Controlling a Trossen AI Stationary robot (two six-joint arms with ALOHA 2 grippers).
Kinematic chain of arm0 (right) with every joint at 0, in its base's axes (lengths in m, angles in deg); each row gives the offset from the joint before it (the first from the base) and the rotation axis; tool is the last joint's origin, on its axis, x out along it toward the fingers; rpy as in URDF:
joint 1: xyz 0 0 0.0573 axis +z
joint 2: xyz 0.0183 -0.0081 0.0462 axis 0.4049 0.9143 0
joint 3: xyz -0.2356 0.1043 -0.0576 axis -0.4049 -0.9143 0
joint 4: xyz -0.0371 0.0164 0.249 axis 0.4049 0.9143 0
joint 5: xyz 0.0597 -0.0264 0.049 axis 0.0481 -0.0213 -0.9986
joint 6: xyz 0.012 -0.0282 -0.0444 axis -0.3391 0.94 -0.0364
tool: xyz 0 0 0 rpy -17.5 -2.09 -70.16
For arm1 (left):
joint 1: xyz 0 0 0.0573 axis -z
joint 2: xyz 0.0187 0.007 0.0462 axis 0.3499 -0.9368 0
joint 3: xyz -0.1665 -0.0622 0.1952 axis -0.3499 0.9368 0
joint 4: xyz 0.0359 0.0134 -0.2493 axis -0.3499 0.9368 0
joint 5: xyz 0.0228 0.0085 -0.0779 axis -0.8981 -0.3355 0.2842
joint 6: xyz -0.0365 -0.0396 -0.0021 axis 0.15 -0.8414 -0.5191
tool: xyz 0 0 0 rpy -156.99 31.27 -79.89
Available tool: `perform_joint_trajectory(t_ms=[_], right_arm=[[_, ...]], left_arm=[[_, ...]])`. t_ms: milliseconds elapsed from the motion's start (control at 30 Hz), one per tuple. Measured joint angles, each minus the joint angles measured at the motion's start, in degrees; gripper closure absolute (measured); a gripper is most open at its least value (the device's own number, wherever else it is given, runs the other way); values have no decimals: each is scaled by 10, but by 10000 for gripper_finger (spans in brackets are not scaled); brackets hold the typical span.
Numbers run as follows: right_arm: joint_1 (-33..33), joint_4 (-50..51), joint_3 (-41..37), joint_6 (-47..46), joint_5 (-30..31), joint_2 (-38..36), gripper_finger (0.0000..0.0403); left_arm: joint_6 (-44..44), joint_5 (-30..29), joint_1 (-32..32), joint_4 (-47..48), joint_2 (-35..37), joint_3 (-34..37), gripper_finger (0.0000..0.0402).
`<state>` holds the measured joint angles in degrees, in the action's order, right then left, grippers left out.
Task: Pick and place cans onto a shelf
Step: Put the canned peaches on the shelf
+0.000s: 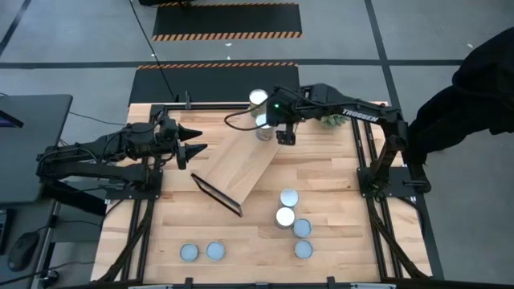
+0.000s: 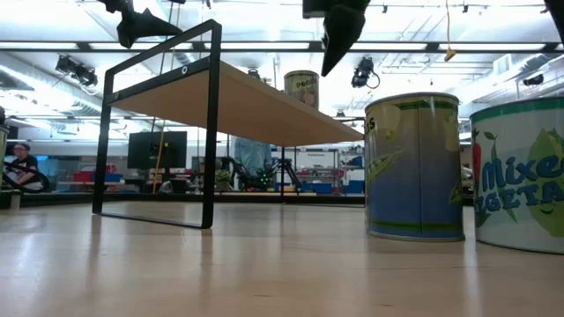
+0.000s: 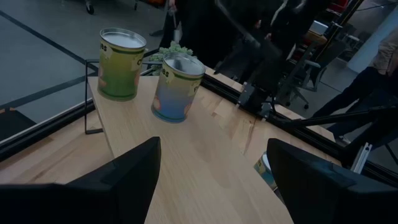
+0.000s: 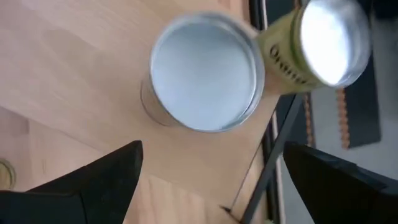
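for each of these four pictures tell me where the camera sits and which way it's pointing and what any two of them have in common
High view: above the table, facing straight down; both arms, left end effector, right end effector, shelf.
Low view: at tabletop height, facing level across under the shelf; dark end effector parts hang at the top.
Left wrist view: on the left arm, facing along the shelf at two cans; own open fingers below.
Right wrist view: on the right arm, facing down at a can; own open fingers below.
Shared: both wrist views show the same two cans on the shelf.

Wooden table (image 1: pixel 337 185) carrying tilted shelf (image 1: pixel 241 172) at centre. Two cans (image 1: pixel 260 115) on its 12 o'clock end; six cans (image 1: pixel 287 217) toward 6 o'clock.
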<state>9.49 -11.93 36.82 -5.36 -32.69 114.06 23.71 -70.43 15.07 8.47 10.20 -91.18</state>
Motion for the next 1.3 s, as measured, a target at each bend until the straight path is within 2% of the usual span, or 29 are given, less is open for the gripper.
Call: perform_joint_trajectory(t_ms=[233, 500, 767, 1300], right_arm=[[-1, -41, -48, -69, 33, 1, 7], [-16, -105, -82, -68, 44, 1, 7], [-27, -160, -84, -67, 49, 1, 7], [-30, -195, -84, -67, 65, 1, 7]], left_arm=[[0, 0, 0, 0, 0, 0, 102], [-8, 1, 0, 0, 0, 0, 102], [-8, 1, 0, 0, 0, 0, 102], [-5, 0, 0, 0, 0, 0, 102]])
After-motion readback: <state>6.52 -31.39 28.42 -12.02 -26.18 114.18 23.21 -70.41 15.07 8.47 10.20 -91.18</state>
